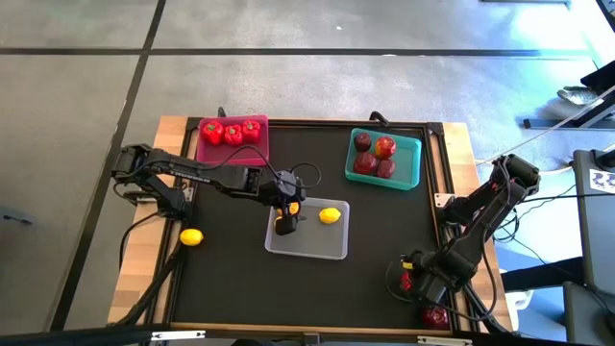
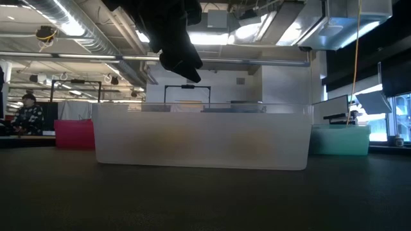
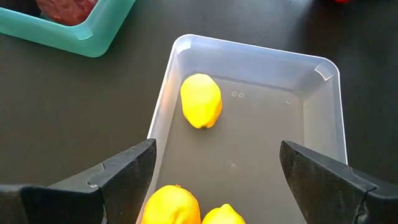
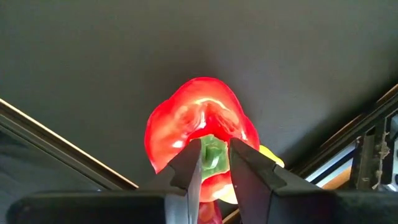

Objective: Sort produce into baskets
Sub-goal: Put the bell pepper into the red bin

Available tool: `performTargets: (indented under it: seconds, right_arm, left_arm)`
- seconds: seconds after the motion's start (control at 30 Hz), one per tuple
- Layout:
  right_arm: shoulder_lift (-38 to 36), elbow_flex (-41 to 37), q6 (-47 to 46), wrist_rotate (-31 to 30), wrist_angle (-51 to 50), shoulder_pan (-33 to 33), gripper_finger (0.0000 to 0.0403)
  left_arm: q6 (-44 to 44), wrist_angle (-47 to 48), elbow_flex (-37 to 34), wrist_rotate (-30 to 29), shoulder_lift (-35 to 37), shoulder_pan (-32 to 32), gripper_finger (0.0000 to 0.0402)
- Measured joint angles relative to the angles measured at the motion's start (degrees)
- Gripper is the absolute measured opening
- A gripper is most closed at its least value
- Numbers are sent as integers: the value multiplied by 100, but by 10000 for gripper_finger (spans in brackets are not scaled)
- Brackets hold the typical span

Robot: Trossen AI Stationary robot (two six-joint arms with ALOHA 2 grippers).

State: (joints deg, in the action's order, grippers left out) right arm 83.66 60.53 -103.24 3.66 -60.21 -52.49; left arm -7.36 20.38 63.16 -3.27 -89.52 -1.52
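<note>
Loose lemon [image 1: 191, 237] on the mat just inside its left edge, well off to the outer side of the left hand, beside the left arm's base.

Pink basket [image 1: 232, 150] at the far corner of the mat, beyond the left arm. Three red peppers [image 1: 232, 132] in a row inside it.

Left hand [image 1: 282, 219] hangs over the far-left end of the clear basket [image 1: 307, 244]. Fingers [image 3: 127, 177] spread wide apart, gripping nothing. In the left wrist view two lemons [image 3: 171, 204] lie on the basket floor directly below the hand, close together, between the two fingers. A third lemon [image 3: 201, 100] rests further ahead of the hand in the same basket, against the side wall; from above it sits just to the right of the hand. In the low view the hand is a dark shape [image 2: 180, 54] hanging above the basket's rim [image 2: 202, 108], not touching it.

Teal basket [image 1: 383, 160] well beyond and to the right of the left hand. Four dark red apples [image 1: 374, 156] clustered inside it.

Right hand [image 1: 411, 278] low at the near-right edge of the mat, well apart from all three baskets. Fingers [image 4: 186, 167] pinched together on the green stem of a red pepper [image 4: 199, 130]; pepper body sits just ahead of the fingertips. Another red piece [image 1: 434, 315] lies just behind this hand at the bench edge; cannot tell which kind.
</note>
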Motion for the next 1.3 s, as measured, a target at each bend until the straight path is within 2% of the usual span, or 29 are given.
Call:
performTargets:
  seconds: [0.57,0.67,0.77,0.87,1.07,1.3]
  right_arm:
    - [175,0,107,258,22,0,83]
    - [175,0,122,332,26,0,70]
    - [175,0,206,403,16,0,39]
    - [175,0,499,213,24,0,12]
    - [173,143,858,0,-13,116,29]
    - [173,783,1714,-855,-726,459,9]
  left_arm:
    - [175,-4,0,0,0,-118,337]
    - [175,-4,0,4,0,-127,337]
    - [176,-4,0,1,0,-122,337]
    - [175,-4,0,2,0,-123,337]
    - [177,-4,0,2,0,-125,337]
    - [175,-2,0,2,0,-125,337]
